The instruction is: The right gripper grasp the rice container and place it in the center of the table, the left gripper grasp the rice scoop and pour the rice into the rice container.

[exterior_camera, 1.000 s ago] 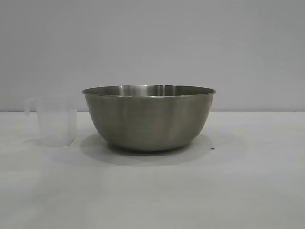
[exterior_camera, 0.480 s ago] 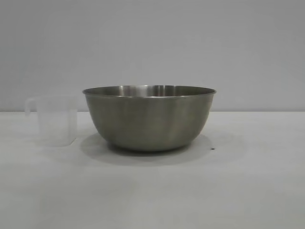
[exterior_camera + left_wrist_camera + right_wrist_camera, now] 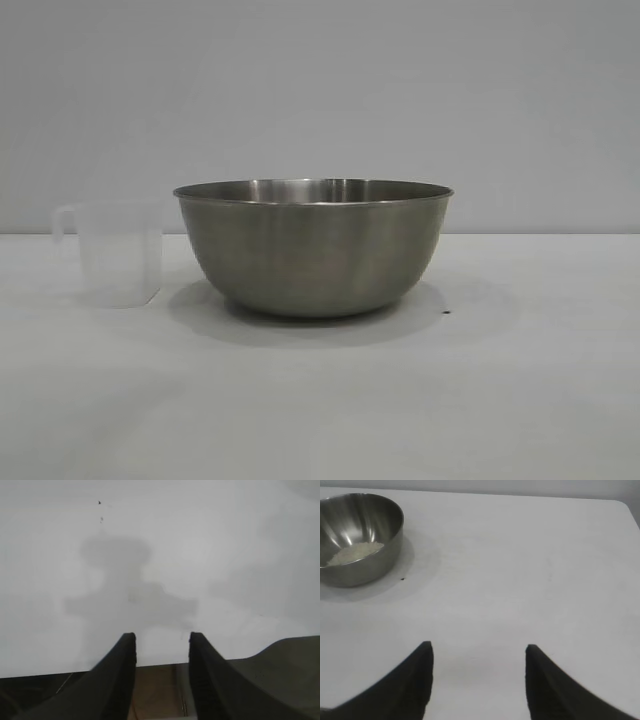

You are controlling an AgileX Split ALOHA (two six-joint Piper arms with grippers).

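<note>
The steel rice container (image 3: 312, 250) stands upright in the middle of the white table (image 3: 540, 400). The frosted rice scoop (image 3: 115, 253) stands upright just left of it, handle pointing left. In the right wrist view the rice container (image 3: 357, 537) holds a small heap of white rice (image 3: 355, 553). My right gripper (image 3: 477, 650) is open and empty above bare table, well away from the bowl. My left gripper (image 3: 160, 637) is open and empty over the table's edge. Neither gripper shows in the exterior view.
A tiny dark speck (image 3: 446, 311) lies on the table right of the bowl. The table edge (image 3: 150, 666) crosses the left wrist view, with a brown floor below it. A plain grey wall stands behind the table.
The rice scoop looks slightly sharper at the same spot left of the bowl. The bowl has not moved.
</note>
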